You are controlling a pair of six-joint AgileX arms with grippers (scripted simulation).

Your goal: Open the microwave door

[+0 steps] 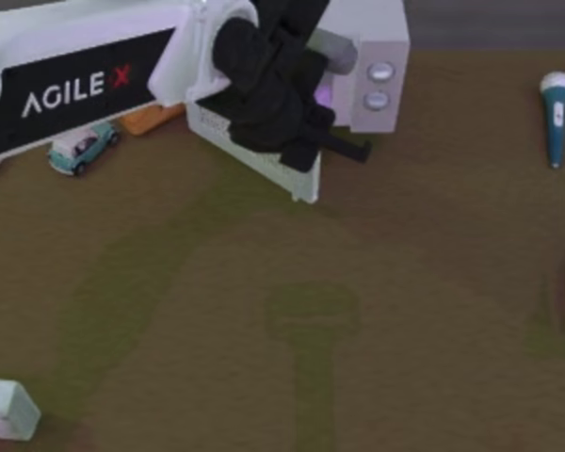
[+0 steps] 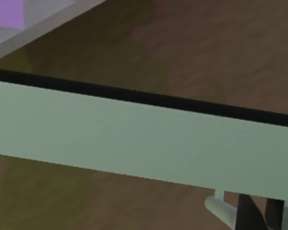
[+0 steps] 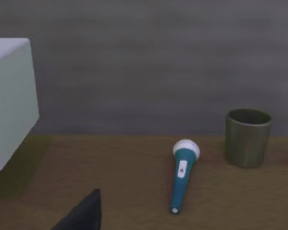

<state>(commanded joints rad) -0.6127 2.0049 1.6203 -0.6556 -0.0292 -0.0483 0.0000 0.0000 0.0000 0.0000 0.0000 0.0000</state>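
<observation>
One legible marking found: the brand "AGILE X", white capitals with the X in red, on a black panel along the white casing of the left arm [image 1: 75, 89], seen in the top view. No readable text, number or sign appears on the microwave [image 1: 381, 56], its two knobs, or the other items on the worktop [image 1: 358, 330].

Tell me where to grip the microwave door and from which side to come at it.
Grip the microwave door at its free edge, the end farthest from the microwave, near the thin handle bar seen in the left wrist view. Come from the table's open front: the door stands swung out, and the left gripper is already there.
</observation>
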